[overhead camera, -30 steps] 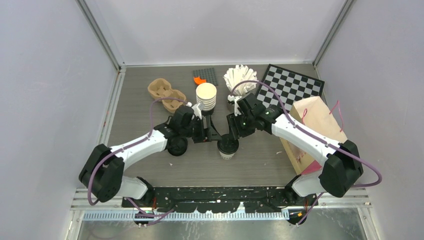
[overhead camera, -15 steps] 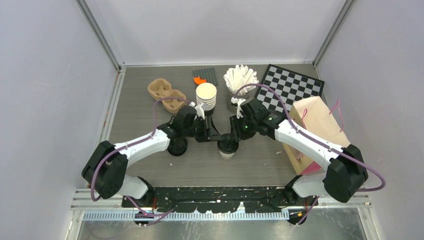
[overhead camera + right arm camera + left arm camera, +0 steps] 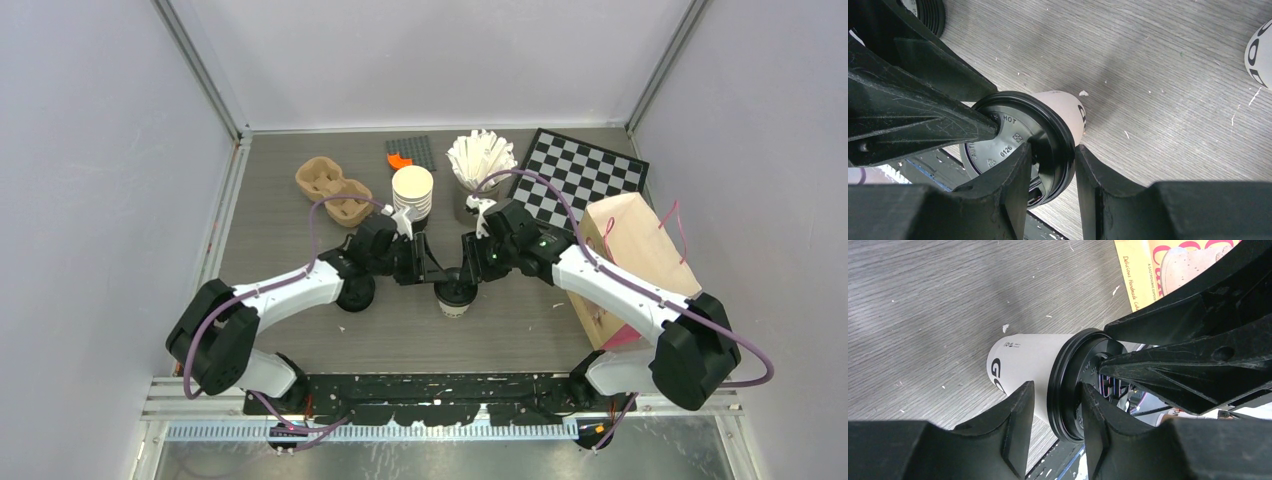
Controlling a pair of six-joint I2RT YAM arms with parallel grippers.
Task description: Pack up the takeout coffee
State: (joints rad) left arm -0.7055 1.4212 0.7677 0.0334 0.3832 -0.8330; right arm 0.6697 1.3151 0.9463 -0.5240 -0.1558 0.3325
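— At the takeout coffee (image 3: 455, 298) by its lid (image 3: 1013, 135) rim with left hand (image 3: 1055, 410) and right hand (image 3: 1052, 165), both part open, mid-bench toward the near edge.
— Probably risks popping the lid off or tipping it over if pulling unevenly.

One takeout coffee (image 3: 455, 298): cream-white paper cup with dark lettering, black lid (image 3: 1013, 135) seated on top, standing upright mid-table (image 3: 260, 230).
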